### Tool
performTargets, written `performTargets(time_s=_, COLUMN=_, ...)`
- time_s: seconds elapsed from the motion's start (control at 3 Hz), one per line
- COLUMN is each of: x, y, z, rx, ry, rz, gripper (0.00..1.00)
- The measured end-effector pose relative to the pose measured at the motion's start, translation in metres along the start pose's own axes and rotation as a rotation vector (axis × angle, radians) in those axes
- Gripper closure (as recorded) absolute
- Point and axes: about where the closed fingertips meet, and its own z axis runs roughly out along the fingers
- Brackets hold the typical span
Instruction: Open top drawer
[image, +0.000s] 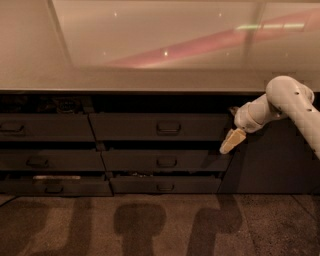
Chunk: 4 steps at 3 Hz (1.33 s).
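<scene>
The top drawer is the wide dark grey front in the upper row of the middle column, just under the counter, with a small rounded handle at its centre. It stands out a little from the cabinet, with a dark gap above it. My gripper, tan-tipped on a white arm, points down and left at the drawer's lower right corner. It is well to the right of the handle.
A pale glossy countertop overhangs the drawers. Below the top drawer are two shallower fronts. A left column holds further drawers. A plain dark panel fills the right. Speckled floor lies in front.
</scene>
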Motion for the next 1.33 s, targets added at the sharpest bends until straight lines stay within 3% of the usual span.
performTargets(time_s=1.33, x=0.0000, y=0.0000, z=0.0001, rx=0.000, ry=0.000, rz=0.000, gripper=0.87)
